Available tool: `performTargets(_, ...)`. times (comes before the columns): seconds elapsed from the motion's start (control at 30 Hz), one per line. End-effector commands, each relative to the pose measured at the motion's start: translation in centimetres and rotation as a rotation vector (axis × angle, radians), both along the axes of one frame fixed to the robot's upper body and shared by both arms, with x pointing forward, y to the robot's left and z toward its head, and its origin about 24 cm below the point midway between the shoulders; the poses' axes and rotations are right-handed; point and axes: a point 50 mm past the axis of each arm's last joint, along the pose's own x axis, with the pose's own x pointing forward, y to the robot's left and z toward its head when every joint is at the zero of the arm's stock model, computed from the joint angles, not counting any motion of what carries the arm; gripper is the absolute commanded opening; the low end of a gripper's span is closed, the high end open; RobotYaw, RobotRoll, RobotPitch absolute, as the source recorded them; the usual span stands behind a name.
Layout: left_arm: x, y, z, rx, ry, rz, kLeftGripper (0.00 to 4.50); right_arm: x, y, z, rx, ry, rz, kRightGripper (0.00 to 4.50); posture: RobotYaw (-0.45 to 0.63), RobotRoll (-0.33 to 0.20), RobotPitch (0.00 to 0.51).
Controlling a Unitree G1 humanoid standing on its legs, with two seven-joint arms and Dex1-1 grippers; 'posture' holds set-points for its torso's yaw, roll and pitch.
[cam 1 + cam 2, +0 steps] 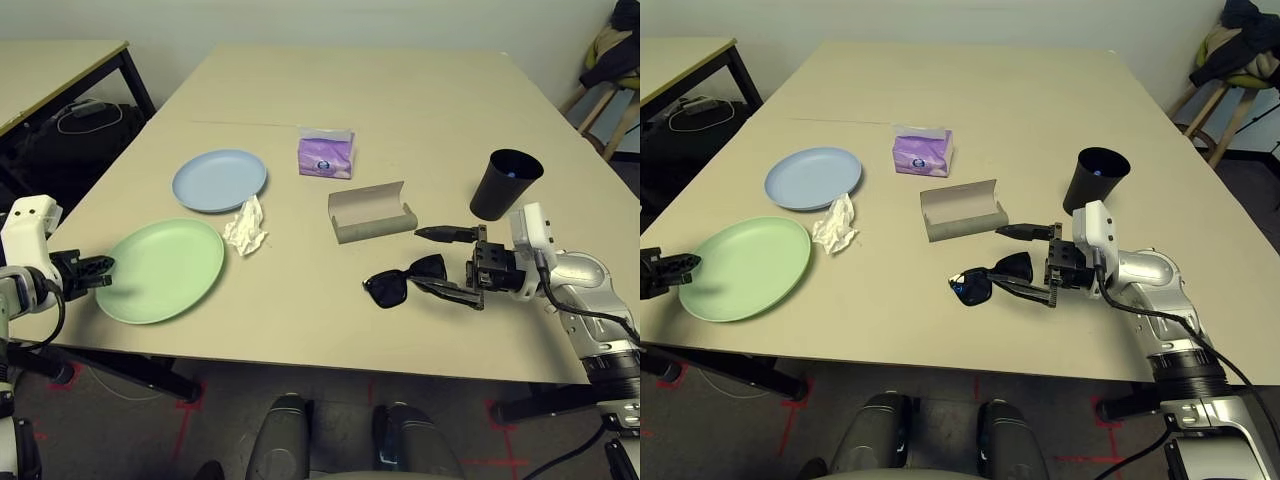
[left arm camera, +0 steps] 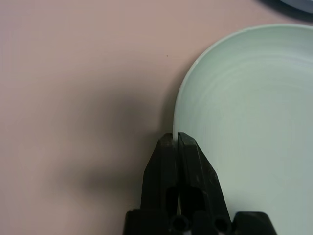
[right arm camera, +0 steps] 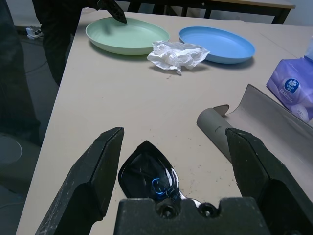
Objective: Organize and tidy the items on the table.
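Observation:
My left gripper (image 1: 98, 266) sits at the near-left rim of the light-green plate (image 1: 165, 270), its fingers (image 2: 188, 161) pressed together with the rim (image 2: 174, 115) pinched at their tips. My right gripper (image 1: 432, 258) stands open, level with the table, its fingers on either side of the black sunglasses (image 1: 400, 282), whose lens (image 3: 146, 171) lies between them. Behind the sunglasses lies the open grey-beige glasses case (image 1: 372, 213). The light-blue plate (image 1: 219, 180) lies farther back, with the crumpled white tissue (image 1: 245, 230) between the two plates. The black cup (image 1: 505, 185) stands upright at the right.
The purple tissue pack (image 1: 326, 153) stands mid-table behind the case. A smaller table (image 1: 50, 70) with a black bag (image 1: 70, 140) under it is at the far left. A wooden stool (image 1: 610, 100) stands at the far right. The table's front edge (image 1: 300, 355) is close to both grippers.

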Motion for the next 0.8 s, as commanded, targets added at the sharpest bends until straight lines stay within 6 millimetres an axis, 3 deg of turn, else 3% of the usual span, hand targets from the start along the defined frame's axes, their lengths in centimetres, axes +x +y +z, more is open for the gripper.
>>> performTargets(0.03,-0.4,0.2,-0.7,0.006,0.042,0.018,0.01,0.0,0.4,0.1,-0.007,-0.004,0.011,4.50,0.20,0.000,0.045)
performTargets(0.8,-0.3,0.6,5.3,-0.153,-0.112,0.188,0.01,0.4,0.7,0.4,0.027,0.003,-0.004,4.50,0.22,0.000,0.045)
